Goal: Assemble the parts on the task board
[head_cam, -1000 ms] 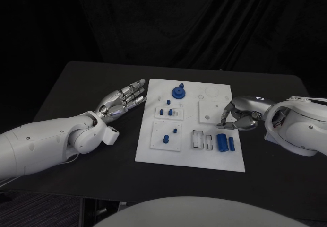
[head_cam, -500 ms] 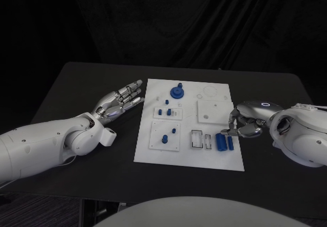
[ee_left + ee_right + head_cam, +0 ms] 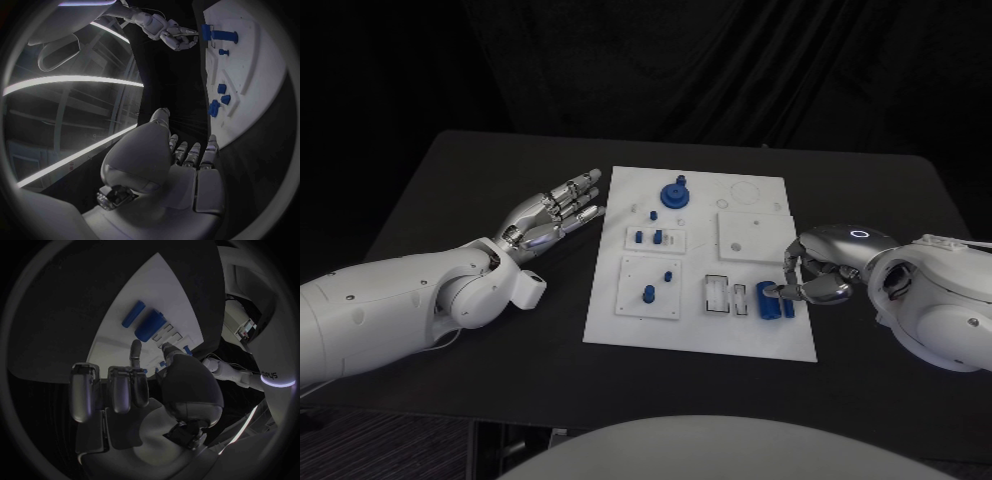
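Observation:
The white task board [image 3: 707,330] lies in the middle of the black table. Two blue cylinders [image 3: 769,302] lie side by side near its right edge, also seen as blue cylinders [image 3: 150,325] from the right wrist. My right hand [image 3: 816,275] hangs over that edge, thumb and forefinger apart with their tips well above the board, the other fingers curled; nothing sits between them. My left hand [image 3: 560,215] hovers left of the board, fingers spread and empty. A blue geared knob [image 3: 678,193] stands at the board's far end.
Small blue pegs stand in the board's left blocks [image 3: 651,294] and further back [image 3: 649,237]. A white square plate [image 3: 751,237] sits just beyond my right hand. Two empty slots [image 3: 720,295] lie left of the cylinders.
My right hand has moved nearer along the board's right edge, from beside the white square plate down to the two blue cylinders. The left hand has stayed put.

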Robot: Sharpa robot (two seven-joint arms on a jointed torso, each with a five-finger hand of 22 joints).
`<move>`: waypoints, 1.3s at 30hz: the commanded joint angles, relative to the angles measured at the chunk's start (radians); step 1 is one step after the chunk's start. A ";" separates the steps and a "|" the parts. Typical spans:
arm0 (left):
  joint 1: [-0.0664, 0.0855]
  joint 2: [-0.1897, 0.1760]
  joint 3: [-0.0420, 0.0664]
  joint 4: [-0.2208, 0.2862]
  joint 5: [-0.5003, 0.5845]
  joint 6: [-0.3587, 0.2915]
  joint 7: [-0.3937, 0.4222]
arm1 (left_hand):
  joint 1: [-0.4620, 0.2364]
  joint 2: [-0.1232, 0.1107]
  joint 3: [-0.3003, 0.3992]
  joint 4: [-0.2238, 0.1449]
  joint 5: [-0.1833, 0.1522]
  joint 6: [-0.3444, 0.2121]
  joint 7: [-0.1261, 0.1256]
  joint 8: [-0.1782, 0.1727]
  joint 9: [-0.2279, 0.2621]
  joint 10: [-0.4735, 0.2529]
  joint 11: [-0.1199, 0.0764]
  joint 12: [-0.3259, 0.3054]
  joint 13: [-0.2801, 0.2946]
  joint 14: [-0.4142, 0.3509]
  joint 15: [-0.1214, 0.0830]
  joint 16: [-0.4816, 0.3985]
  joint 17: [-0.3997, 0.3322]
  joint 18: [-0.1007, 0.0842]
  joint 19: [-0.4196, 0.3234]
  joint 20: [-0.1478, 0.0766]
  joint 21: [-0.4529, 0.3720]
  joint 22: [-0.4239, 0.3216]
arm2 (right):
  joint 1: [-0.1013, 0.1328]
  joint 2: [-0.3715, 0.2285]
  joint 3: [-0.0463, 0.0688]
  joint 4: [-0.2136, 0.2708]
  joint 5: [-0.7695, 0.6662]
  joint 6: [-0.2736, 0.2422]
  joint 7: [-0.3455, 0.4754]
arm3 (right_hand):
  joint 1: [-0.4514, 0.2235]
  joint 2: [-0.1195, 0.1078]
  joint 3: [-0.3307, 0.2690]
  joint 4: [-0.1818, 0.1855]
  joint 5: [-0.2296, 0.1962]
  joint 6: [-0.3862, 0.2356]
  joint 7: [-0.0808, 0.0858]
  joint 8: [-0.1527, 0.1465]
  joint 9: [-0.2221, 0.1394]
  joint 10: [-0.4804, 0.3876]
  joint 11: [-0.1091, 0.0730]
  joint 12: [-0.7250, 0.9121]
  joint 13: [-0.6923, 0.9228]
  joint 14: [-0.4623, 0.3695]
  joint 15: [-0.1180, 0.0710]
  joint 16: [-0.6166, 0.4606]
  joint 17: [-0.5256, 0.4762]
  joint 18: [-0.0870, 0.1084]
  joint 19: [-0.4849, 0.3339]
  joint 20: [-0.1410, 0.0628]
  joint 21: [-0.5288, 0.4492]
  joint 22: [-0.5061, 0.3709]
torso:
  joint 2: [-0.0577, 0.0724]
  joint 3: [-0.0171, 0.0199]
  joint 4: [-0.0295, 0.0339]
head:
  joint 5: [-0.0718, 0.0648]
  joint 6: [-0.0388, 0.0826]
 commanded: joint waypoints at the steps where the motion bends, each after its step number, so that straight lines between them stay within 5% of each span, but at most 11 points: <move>1: -0.002 0.001 0.001 0.001 0.001 0.010 0.012 | 0.001 0.006 0.002 -0.007 0.003 -0.002 -0.003 0.004 0.001 -0.001 0.002 -0.003 -0.001 0.001 0.004 -0.003 -0.002 0.016 0.000 0.003 0.002 0.000 | -0.006 0.003 0.000 0.002 -0.016 -0.016 -0.033 | -0.034 -0.006 -0.012 0.003 -0.047 -0.017 -0.002 0.032 0.057 0.104 -0.009 0.005 0.263 0.093 -0.010 0.006 0.202 -0.020 0.071 -0.009 0.005 0.239 | -0.001 0.0002 0.0024 | -0.003 0.000; 23: -0.003 0.007 0.001 -0.003 0.001 0.019 0.007 | 0.001 0.007 0.002 -0.007 0.003 -0.001 -0.003 0.005 0.001 -0.001 0.003 -0.003 -0.001 0.002 0.005 -0.003 -0.001 0.016 0.001 0.004 0.002 0.000 | -0.040 0.038 0.000 -0.030 -0.017 -0.010 -0.024 | -0.016 0.015 0.002 0.001 -0.046 -0.022 0.000 0.031 0.072 0.104 -0.007 0.005 0.263 0.091 -0.010 0.003 0.193 -0.018 0.067 -0.009 -0.002 0.236 | -0.002 0.0006 0.0016 | -0.002 0.000; 39: -0.005 0.008 0.001 -0.005 0.001 0.024 -0.001 | -0.002 0.009 0.004 -0.008 0.001 0.009 0.012 0.006 0.003 0.000 0.002 -0.003 -0.001 0.001 0.008 -0.003 -0.001 0.016 0.002 0.005 0.002 -0.001 | -0.061 0.074 0.000 -0.065 -0.017 -0.005 -0.017 | 0.022 0.050 0.028 -0.003 -0.007 -0.024 0.008 0.001 0.064 0.104 0.000 0.005 0.263 0.090 -0.005 0.000 0.186 -0.016 0.064 -0.005 -0.008 0.234 | -0.003 -0.0003 0.0015 | 0.003 0.000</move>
